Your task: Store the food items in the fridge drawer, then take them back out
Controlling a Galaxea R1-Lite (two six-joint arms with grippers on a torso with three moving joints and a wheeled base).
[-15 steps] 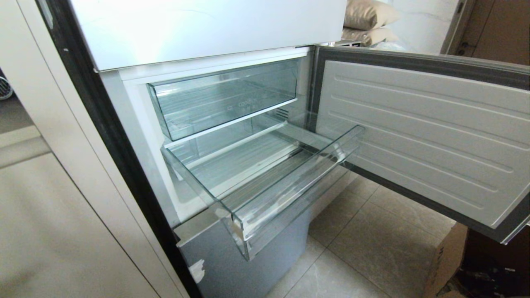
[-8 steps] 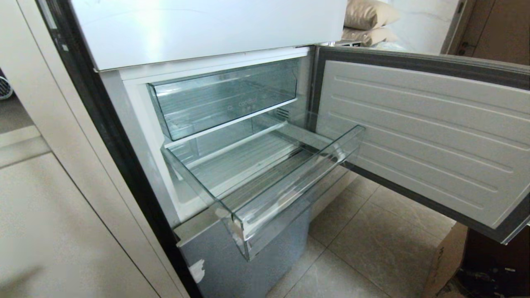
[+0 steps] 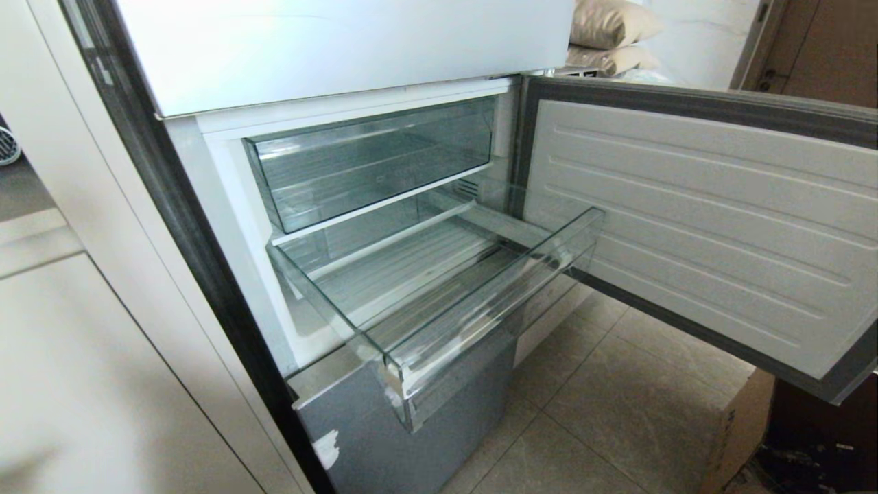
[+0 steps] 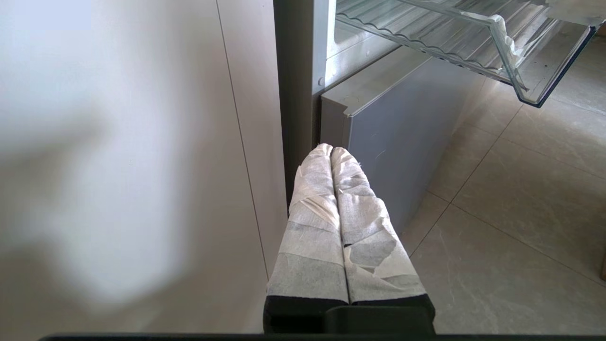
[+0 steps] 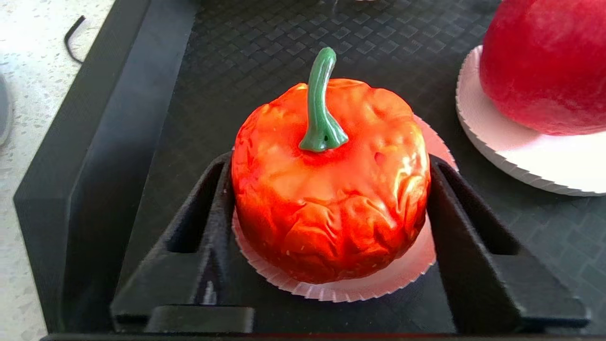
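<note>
An orange-red glossy food item [image 5: 331, 189] with a green stem sits on a pink paper disc in a black tray [image 5: 142, 94]. My right gripper [image 5: 330, 163] is shut on it, one black finger against each side. A second red food item [image 5: 544, 61] rests on a white disc beside it. The fridge drawer [image 3: 480, 315], wide, shallow and clear, stands pulled out and holds nothing; its corner also shows in the left wrist view [image 4: 516, 61]. My left gripper [image 4: 331, 150], wrapped in white tape, is shut and parked low beside the fridge. Neither arm shows in the head view.
The fridge door [image 3: 686, 226] stands open to the right. A deeper clear drawer [image 3: 370, 165] sits above the pulled-out one, a grey lower front [image 3: 411, 439] below it. White cabinet [image 3: 103, 377] on the left, cardboard box [image 3: 741, 439] on the tiled floor.
</note>
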